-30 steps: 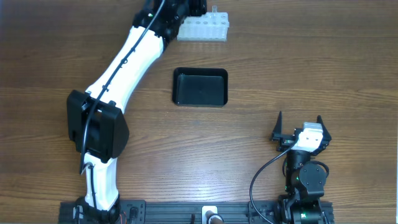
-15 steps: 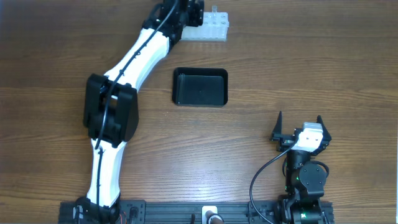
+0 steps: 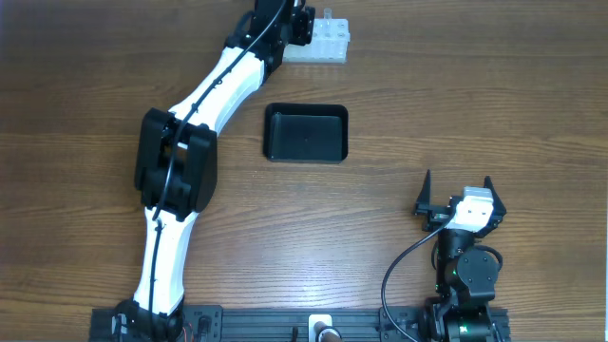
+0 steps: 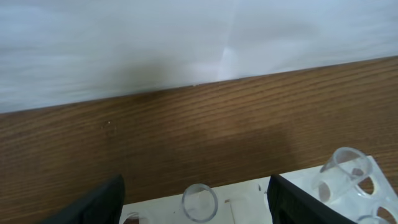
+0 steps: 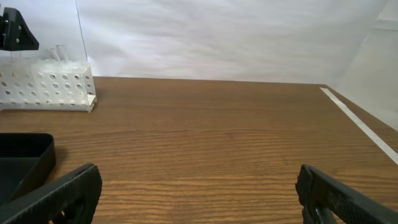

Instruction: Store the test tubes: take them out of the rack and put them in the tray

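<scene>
tubes [image 4: 346, 169] in rack [image 3: 323, 47]; blk tray [image 3: 306, 135] near

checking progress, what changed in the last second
The left arm swung its elbow up the table and lowered the left gripper over the white perforated plastic test-tube rack. A clear test tube now sits between its open fingers, not gripped. The rack, the empty black rectangular plastic tray and the open right gripper stayed put.

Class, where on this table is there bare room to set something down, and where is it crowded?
Free: wooden table right of the black rectangular plastic tray, and between tray and right claw. Crowded: the white perforated plastic rack, where the left claw hangs open.
</scene>
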Controlling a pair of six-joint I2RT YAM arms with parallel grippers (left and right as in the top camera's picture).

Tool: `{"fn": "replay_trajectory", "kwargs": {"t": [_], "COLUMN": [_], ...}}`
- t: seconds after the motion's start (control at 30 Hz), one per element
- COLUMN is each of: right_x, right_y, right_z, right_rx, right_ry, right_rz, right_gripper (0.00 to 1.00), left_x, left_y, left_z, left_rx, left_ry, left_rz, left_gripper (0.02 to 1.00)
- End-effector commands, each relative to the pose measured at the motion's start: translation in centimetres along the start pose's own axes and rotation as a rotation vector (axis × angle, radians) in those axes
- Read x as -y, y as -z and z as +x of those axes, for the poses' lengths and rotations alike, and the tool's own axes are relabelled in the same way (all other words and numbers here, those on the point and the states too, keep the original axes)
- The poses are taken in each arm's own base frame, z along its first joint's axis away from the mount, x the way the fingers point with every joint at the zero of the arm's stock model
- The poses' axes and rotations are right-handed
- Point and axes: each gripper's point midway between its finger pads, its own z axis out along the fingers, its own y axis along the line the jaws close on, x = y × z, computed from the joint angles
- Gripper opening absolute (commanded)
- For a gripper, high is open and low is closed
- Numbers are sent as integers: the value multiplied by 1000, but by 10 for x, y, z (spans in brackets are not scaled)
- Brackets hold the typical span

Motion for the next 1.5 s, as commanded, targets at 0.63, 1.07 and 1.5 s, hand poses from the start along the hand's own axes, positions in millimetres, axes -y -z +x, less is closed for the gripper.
{"fn": "replay_trajectory", "kwargs": {"t": [0.63,1.07,1.5], "right_x": [1,1,1], "right_y": [0,0,0], "right_z": [2,2,2], "right_rx": [-1,-1,-1], "right_ry": [-2,-2,-2], "right_rz": [3,3,3], "right_gripper": [993,993,993], "left_x": [-4,-3,-3], "left_y": [-16,-16,-2], "left_z": [9,9,-14], "left_rx": [12,12,41], "left_ry": [47,47,51], "left_rz": [-14,-13,-10], "left_gripper": [198,82,45]}}
